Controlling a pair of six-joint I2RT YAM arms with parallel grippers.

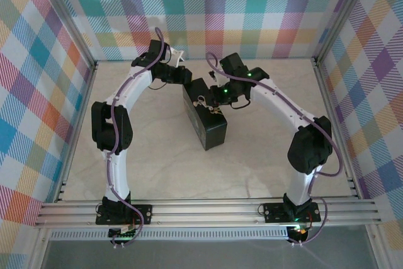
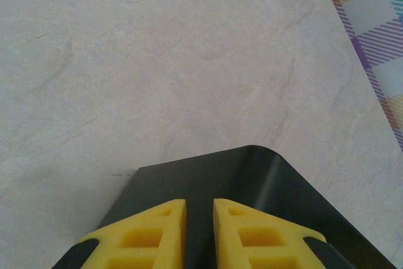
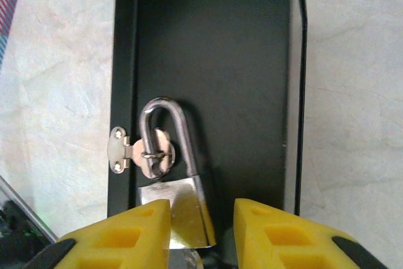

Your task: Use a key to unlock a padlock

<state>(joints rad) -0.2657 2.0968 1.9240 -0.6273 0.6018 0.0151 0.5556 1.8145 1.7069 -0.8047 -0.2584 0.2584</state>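
Straddling the base of the padlock, the right pincer stands part-open, its grip unclear. The padlock hangs from the hasp of the dark box near the middle of the counter. Over the box, the left pincer is nearly closed, its hold unclear.

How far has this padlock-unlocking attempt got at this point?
Done: both arms are in place, but nothing is unlocked. The padlock hangs with its shackle closed through the hasp on the dark tin. In hand: the right pincer brackets the padlock body. The left pincer, fingers nearly together, sits at the tin's edge, seemingly steadying it. Left: turning the key, which I cannot make out, and freeing the shackle.
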